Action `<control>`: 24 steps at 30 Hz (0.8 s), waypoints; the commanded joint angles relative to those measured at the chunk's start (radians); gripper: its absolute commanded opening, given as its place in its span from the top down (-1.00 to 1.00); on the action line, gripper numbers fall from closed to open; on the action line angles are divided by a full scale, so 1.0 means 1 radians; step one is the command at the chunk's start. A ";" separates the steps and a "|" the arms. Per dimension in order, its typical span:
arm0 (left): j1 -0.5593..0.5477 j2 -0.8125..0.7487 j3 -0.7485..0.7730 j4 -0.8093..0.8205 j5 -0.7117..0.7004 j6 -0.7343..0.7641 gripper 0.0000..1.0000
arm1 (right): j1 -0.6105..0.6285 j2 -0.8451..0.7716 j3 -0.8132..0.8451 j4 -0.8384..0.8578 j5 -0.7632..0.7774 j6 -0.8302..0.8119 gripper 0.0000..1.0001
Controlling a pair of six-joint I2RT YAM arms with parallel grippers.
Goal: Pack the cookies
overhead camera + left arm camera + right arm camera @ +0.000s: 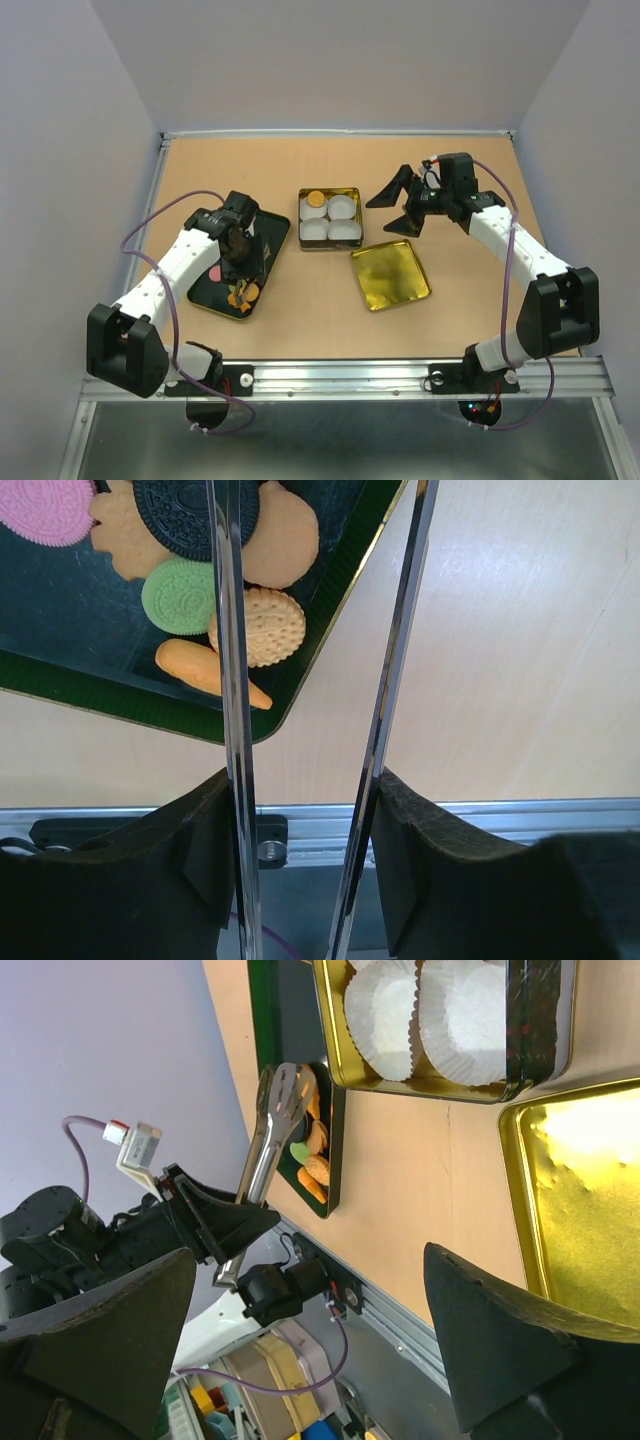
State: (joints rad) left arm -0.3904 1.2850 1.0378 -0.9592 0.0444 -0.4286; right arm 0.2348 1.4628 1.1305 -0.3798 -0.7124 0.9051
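The cookies (pixel 262 627) lie piled at the near end of a dark tray (pixel 60 630): pink, green, black and tan ones. From above the cookies (pixel 243 293) show as a small cluster. One orange cookie (pixel 315 198) sits in a paper cup of the gold tin (pixel 330 243). My left gripper (pixel 305 810) holds metal tongs (pixel 232 680), whose two blades reach over the pile; their tips are out of the left wrist view. The right gripper (pixel 398 205) hangs open and empty, right of the tin.
The gold square lid (pixel 390 275) lies upside down in front of the tin. White paper cups (pixel 455 1010) fill the tin. An aluminium rail (pixel 400 375) runs along the near table edge. Grey walls enclose the table on three sides.
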 commanded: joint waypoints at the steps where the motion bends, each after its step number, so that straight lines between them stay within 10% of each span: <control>1: 0.002 -0.021 0.008 0.011 -0.031 -0.009 -0.18 | -0.005 -0.019 0.029 -0.011 0.013 -0.002 -1.00; 24: -0.001 -0.050 -0.071 0.045 0.058 -0.075 -0.17 | -0.006 0.039 0.025 -0.030 -0.051 -0.083 -1.00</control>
State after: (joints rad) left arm -0.3904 1.2598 0.9859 -0.9504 0.0368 -0.4877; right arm 0.2348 1.5005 1.1305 -0.4049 -0.7319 0.8520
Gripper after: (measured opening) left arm 0.589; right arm 0.998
